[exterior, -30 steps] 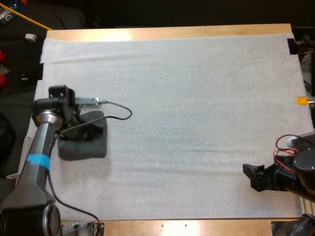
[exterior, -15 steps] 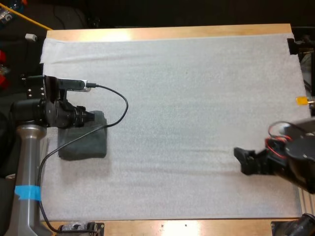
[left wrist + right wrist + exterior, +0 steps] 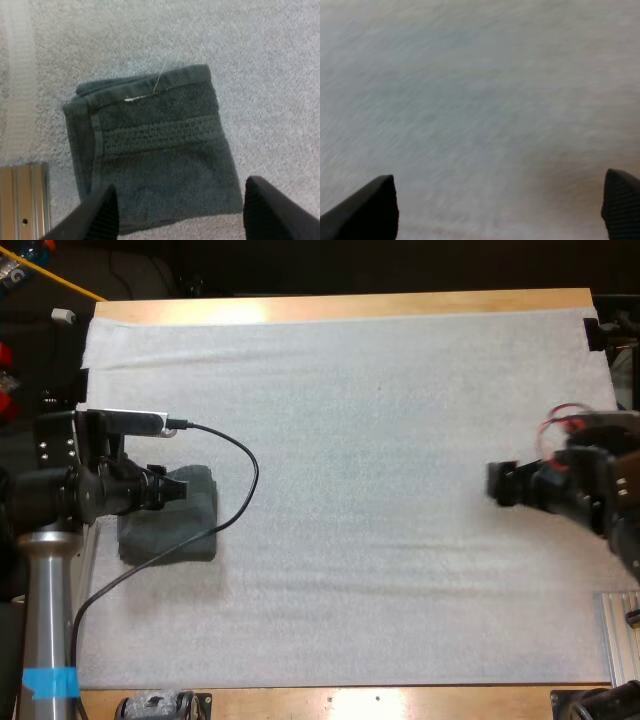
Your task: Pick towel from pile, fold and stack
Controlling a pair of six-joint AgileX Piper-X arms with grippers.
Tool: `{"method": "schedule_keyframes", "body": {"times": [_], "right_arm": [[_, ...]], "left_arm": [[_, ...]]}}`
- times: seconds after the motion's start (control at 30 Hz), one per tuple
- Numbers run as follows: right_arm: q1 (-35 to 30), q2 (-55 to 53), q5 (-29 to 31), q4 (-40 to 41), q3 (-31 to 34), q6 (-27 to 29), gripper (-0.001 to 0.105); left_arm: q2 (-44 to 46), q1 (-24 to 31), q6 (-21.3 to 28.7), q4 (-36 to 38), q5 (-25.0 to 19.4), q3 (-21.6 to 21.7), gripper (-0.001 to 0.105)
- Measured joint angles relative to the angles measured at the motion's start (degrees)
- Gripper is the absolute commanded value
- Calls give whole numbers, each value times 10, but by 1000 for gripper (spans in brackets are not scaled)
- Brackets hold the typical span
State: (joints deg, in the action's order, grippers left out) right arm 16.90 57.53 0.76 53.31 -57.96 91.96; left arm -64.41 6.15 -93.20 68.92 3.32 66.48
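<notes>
Folded towel (image 3: pixel 150 150) flat on white mat (image 3: pixel 380 420). Left gripper (image 3: pixel 182 212) hovers over towel, fingers apart, empty. Right gripper (image 3: pixel 495 210) well apart from towel, fingers spread, empty. Risk: a low left pass could snag the towel's edge and undo the fold.

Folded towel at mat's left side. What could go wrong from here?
Left gripper hangs open over the edge of the folded towel; a sideways sweep might drag it and undo the fold.
The towel lies near the edge of the mat beside a metal rail; a nudge could push it off.
</notes>
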Motion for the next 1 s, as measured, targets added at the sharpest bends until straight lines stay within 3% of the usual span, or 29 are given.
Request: {"method": "schedule_keyframes", "body": {"times": [0.4,0.6,0.73,1.0], "right_arm": [[-232,-81,-52,27,0,36,79],[-242,-152,-53,39,0,73,79],[-241,-219,-54,56,0,111,79],[-241,-379,-54,81,-1,119,79]], "left_arm": [[78,0,-8,3,0,0,52],[141,-6,-8,8,14,0,52],[199,-46,-8,10,14,-4,52],[348,-113,-9,52,-16,-8,52]]}}
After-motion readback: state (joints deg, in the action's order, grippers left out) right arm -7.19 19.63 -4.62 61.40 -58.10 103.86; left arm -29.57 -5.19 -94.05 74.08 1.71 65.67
